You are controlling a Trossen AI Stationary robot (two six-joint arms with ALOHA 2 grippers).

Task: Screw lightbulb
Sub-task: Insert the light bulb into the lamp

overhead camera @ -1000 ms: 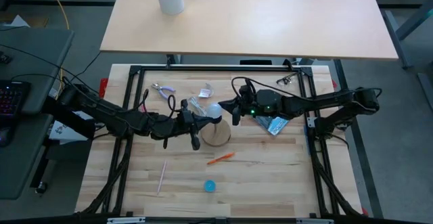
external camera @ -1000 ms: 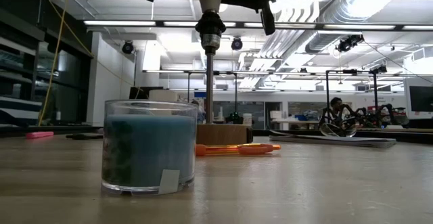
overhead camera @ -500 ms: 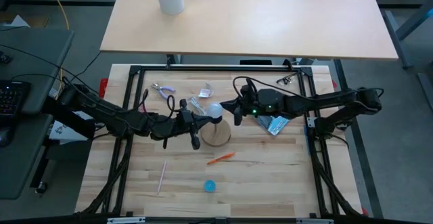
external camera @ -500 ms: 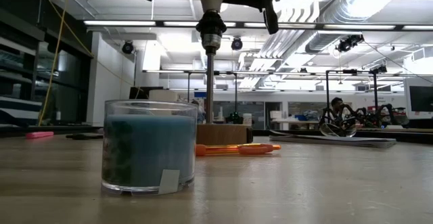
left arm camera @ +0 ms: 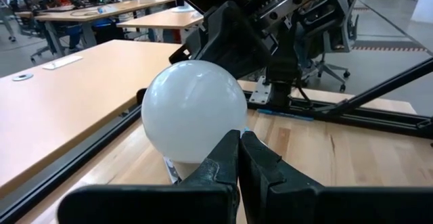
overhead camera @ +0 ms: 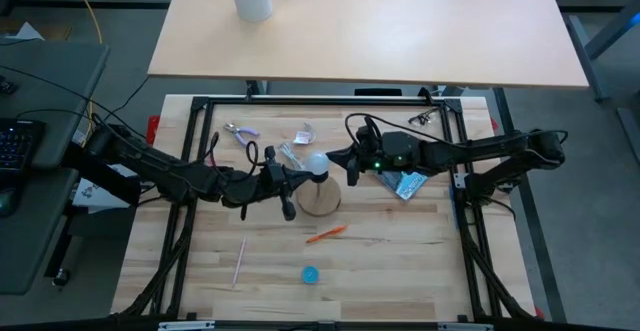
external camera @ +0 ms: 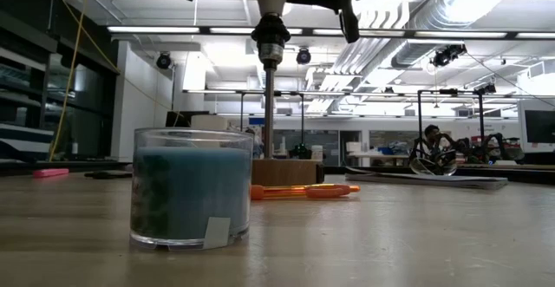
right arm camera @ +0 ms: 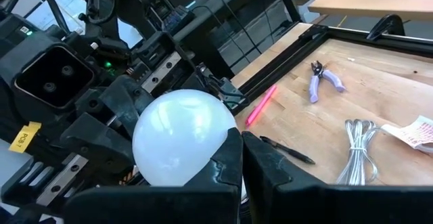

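While the pale wooden table (overhead camera: pixel 400 261) carries the round wooden base (overhead camera: pixel 320 202), the small white pear-shaped lightbulb (overhead camera: pixel 316 162) already sits in its raised socket, flanked by left gripper (overhead camera: pixel 290 193) and right gripper (overhead camera: pixel 349 163), fingers together, so tightening looks nearly finished.

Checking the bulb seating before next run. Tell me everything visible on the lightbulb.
The lightbulb is a small, smooth, glossy white globe, unlit. It stands globe-up in a dark socket atop a thin metal post rising from the round wooden base. The shut left gripper and shut right gripper flank it closely; actual contact cannot be told.
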